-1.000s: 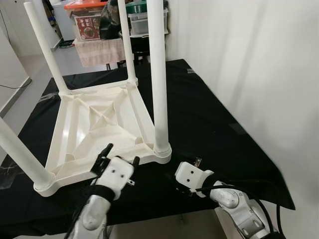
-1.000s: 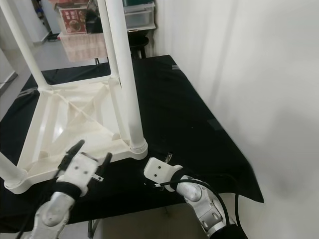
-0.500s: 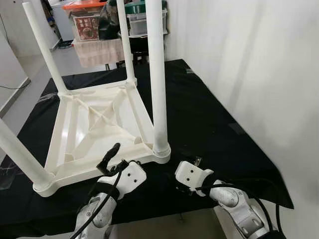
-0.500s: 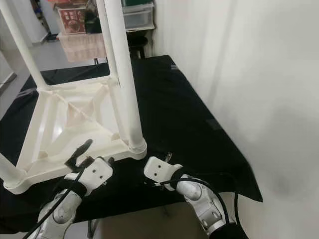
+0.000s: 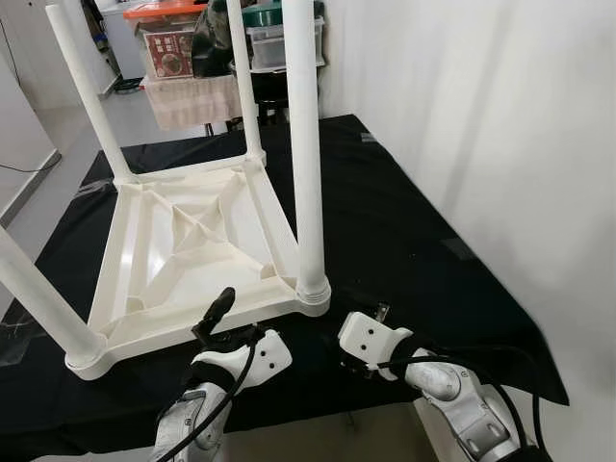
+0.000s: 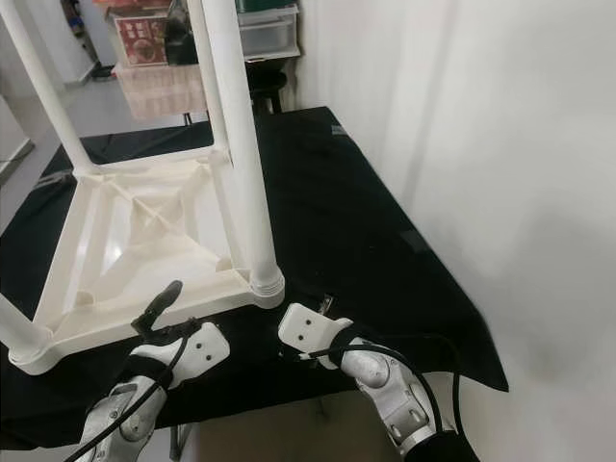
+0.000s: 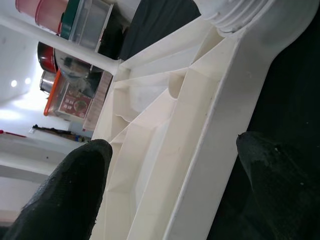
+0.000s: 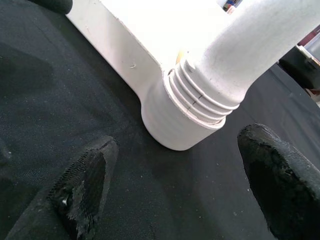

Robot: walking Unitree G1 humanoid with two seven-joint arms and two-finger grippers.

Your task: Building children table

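Upside down on the black cloth lies the white plastic table, its ribbed underside facing up and its legs standing straight up from the corner sockets; the near leg rises from a threaded collar at the corner closest to the robot. The left gripper sits at the near edge of the tabletop, fingers spread wide with the rim between them and not yet pinched, holding nothing. The right gripper rests low on the cloth just beside that near corner, its fingers also well apart and pointed at the collar, empty too. By the look of it this is thin moulded plastic: light for its bulk, stiff along the ribs and rim, but smooth and likely slippery under hard fingers. The long legs probably make it top-heavy and apt to lever in their sockets if pushed high up. My judgement is that the best hold is the rim, where a jaw can close across a flat wall backed by ribs, or the base of a leg right at the collar, where the ridges give some bite. Gripping a leg far up risks twisting it loose or tipping the whole piece. Behind the table stand storage boxes.
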